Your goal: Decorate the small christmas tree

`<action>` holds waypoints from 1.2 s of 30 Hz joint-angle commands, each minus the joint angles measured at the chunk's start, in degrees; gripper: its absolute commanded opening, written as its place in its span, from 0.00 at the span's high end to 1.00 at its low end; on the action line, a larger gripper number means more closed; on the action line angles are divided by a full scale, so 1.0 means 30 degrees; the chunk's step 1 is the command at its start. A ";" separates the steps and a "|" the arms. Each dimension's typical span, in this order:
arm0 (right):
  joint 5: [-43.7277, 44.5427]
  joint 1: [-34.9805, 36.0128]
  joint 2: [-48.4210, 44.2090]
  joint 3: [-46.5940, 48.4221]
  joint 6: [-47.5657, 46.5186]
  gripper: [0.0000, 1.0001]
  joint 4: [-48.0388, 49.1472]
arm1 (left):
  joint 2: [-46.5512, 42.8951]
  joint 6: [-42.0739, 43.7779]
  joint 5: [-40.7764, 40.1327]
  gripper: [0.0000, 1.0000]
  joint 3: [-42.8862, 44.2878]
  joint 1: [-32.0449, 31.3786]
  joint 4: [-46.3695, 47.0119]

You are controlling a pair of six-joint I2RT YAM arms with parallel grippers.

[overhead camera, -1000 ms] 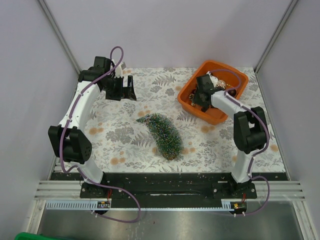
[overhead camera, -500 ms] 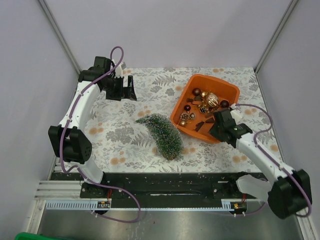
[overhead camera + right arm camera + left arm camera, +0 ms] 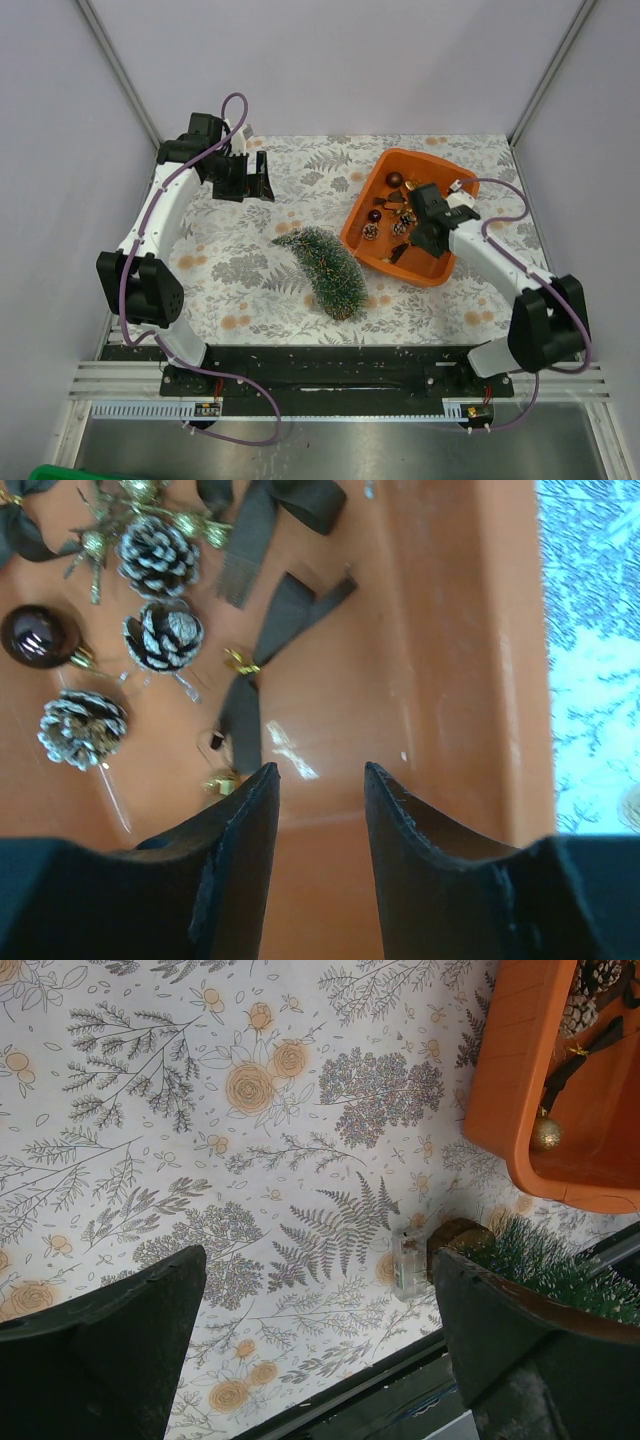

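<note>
Bristles, not a solid body, are what the small christmas tree (image 3: 322, 268) offers. Its frosted needles should give under pressure and spring back, so it is likely light, soft outside, and stiffer along the stem. It lies on its side on the counter (image 3: 240, 285), slightly curved, with its tip toward the far left and its round base toward the near edge, just beside the orange tray (image 3: 432, 153). A hold across the thick lower part, or at the base, looks surest for standing it up; pinching near the tip would probably only bend it. The left pincer (image 3: 250, 178) hangs spread wide and empty over the far-left counter, well apart from the tree. The right pincer (image 3: 320, 772) is inside the tray, fingers parted a little and gripping nothing, above dark ribbons (image 3: 262, 650) near the pine cones (image 3: 160, 552).
</note>
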 commanded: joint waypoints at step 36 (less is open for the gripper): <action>-0.2283 -0.5330 0.1811 0.5025 -0.3658 0.53 0.0088 | -0.0206 0.1004 0.0198 0.01 -0.0205 -0.0040 0.0457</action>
